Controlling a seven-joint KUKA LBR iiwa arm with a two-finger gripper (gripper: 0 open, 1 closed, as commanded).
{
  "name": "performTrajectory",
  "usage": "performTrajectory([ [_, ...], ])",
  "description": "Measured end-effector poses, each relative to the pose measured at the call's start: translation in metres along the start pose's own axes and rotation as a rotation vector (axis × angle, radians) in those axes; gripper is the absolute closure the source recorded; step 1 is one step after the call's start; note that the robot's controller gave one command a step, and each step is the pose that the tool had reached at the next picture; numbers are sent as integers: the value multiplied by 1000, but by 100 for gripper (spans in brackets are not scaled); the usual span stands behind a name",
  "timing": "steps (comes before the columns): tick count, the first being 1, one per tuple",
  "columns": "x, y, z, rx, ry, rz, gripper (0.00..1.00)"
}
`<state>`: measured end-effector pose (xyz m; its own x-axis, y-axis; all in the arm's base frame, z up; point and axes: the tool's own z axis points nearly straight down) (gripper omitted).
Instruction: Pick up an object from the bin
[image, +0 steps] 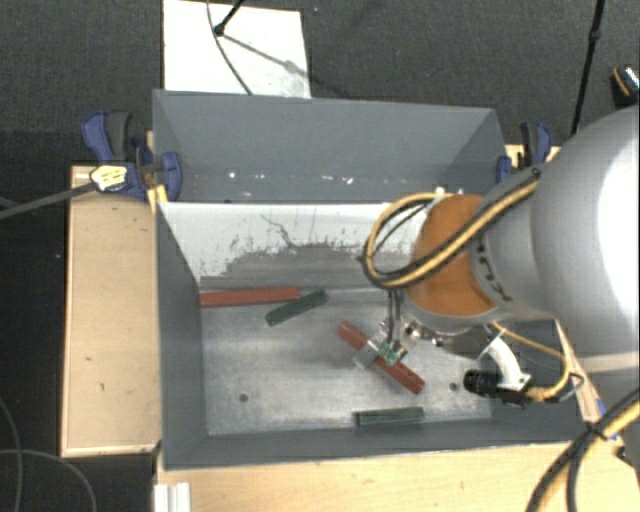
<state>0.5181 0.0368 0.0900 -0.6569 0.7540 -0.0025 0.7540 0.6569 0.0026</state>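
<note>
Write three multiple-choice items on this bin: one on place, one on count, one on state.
1. The gripper is over: A) the slanted red stick B) the left wall C) a back corner.
2. Green sticks in the bin: A) one B) two C) four.
3. The long red stick: A) stands upright B) lies flat C) leans on the rim.
Key: 1 A, it sits above that stick mid-bin. 2 B, one at the front, one further back. 3 B, flat along the back wall.
</note>
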Motion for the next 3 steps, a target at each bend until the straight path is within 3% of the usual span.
performTrajectory([
  [1,-2,1,-66,-3,-2,-8,100],
  [3,-3,2,-96,0,0,-31,100],
])
